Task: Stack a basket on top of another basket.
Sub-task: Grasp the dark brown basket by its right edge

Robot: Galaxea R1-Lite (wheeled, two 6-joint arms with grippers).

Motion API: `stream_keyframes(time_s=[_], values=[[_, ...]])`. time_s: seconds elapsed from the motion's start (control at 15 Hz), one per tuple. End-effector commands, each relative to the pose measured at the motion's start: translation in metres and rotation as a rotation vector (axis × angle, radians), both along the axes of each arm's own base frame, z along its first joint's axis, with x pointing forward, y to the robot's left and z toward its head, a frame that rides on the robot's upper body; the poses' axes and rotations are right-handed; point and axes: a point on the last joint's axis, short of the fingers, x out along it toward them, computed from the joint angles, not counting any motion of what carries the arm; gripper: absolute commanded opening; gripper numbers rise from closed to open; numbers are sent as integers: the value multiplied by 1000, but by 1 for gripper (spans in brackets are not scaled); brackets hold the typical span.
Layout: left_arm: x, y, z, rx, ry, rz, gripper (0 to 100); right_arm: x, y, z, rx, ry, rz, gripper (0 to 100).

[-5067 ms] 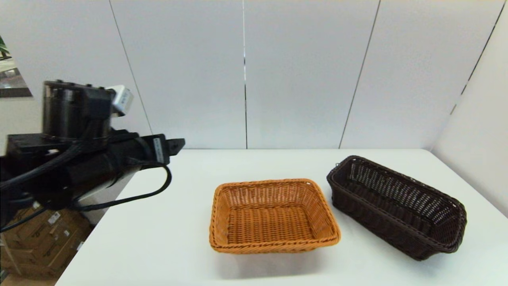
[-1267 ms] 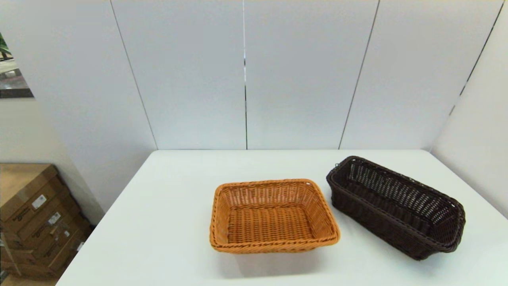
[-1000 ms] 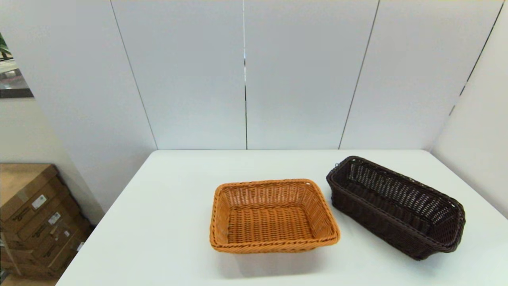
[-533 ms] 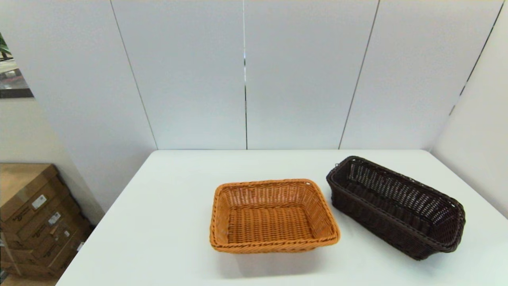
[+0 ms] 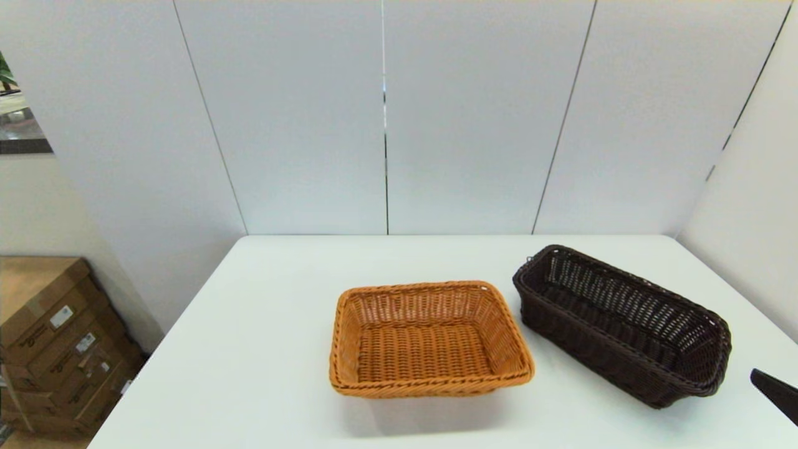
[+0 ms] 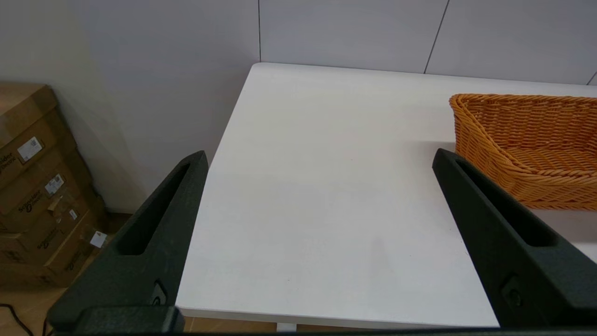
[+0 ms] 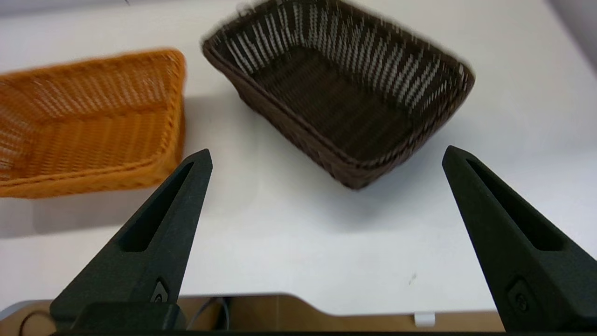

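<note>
Sitting beside orange basket (image 5: 430, 340), dark open-weave basket (image 5: 620, 324) looks seemingly empty; right gripper (image 7: 326, 161) fingers spread.

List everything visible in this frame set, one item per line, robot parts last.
dark brown basket: one, almost black wicker, on the table's right part, empty, turned at an angle.
orange basket: one, orange-tan wicker, near the table's middle, left of the dark one and apart from it, empty.
table: one, white, bears both baskets.
cardboard boxes: a stack, brown, on the floor left of the table.
wall panels: grey-white, behind the table.
left gripper: one, black, open, at the table's near left edge.
right gripper: one, black, open, near the table's front edge, facing the dark brown basket.
</note>
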Motion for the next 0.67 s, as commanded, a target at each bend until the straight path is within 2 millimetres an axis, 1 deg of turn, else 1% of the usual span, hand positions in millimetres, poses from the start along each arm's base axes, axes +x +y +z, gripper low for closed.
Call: stream_keyframes(time_s=[0.07,0.13,0.2,0.27,0.4,0.53,0.67], values=[[0,0,0,-1,0,1,100,37,0,2,42,145,1,100],[0,0,0,-1,1,1,100,45,0,6,42,153,-5,100],[0,0,0,-1,0,1,100,62,-2,9,49,197,-26,100],[0,0,0,-1,1,1,100,75,-5,11,51,245,-49,100],[0,0,0,-1,1,1,100,99,-15,23,58,310,-101,100],[0,0,0,-1,0,1,100,116,-24,24,69,396,-143,100],[0,0,0,-1,1,1,100,132,-32,23,80,447,-171,100]])
